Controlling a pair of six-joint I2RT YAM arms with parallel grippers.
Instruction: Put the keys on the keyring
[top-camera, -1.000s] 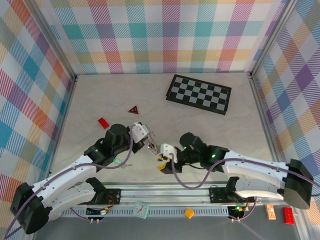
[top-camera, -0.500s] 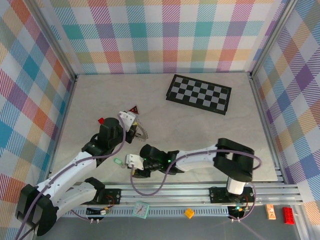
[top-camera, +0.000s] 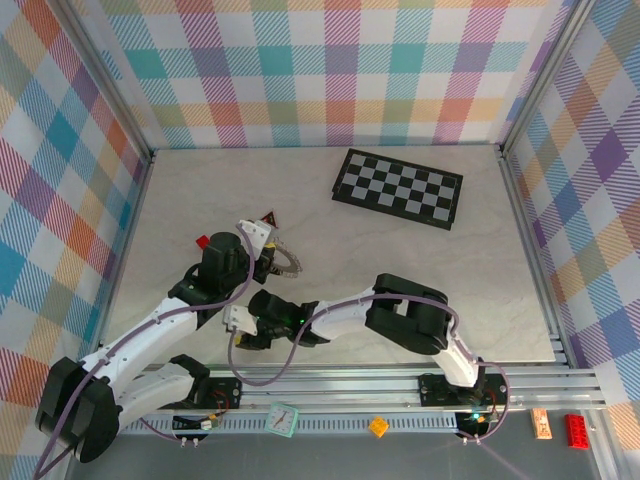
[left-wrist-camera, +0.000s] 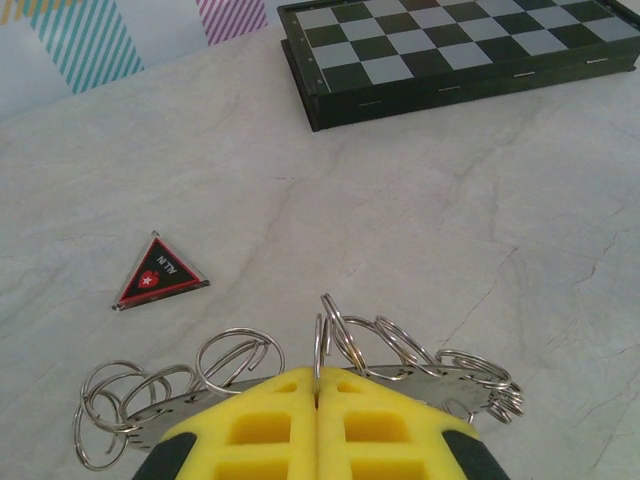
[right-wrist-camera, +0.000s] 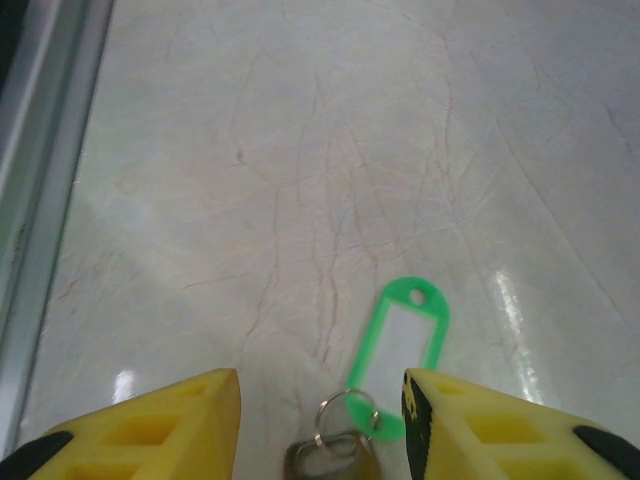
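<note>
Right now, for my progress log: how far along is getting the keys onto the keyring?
Done: the left gripper is shut on the keyring. In hand: the right gripper stands open astride the green-tagged key, which lies on the table, ungripped. Left: closing on that key and threading it; no key hangs on the ring yet.

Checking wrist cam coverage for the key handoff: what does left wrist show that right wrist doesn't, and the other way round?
Left wrist, not right wrist: the left pincer shut on the large flat grey metal keyring with wire loops along its rim, a red triangular badge, and a black-and-grey chessboard.
Right wrist, not left wrist: the right pincer open, a small silver key with a bright green plastic tag lying between its fingers, and a grey metal rail at the left edge.
Both: pale marbled tabletop and yellow fingertips.
</note>
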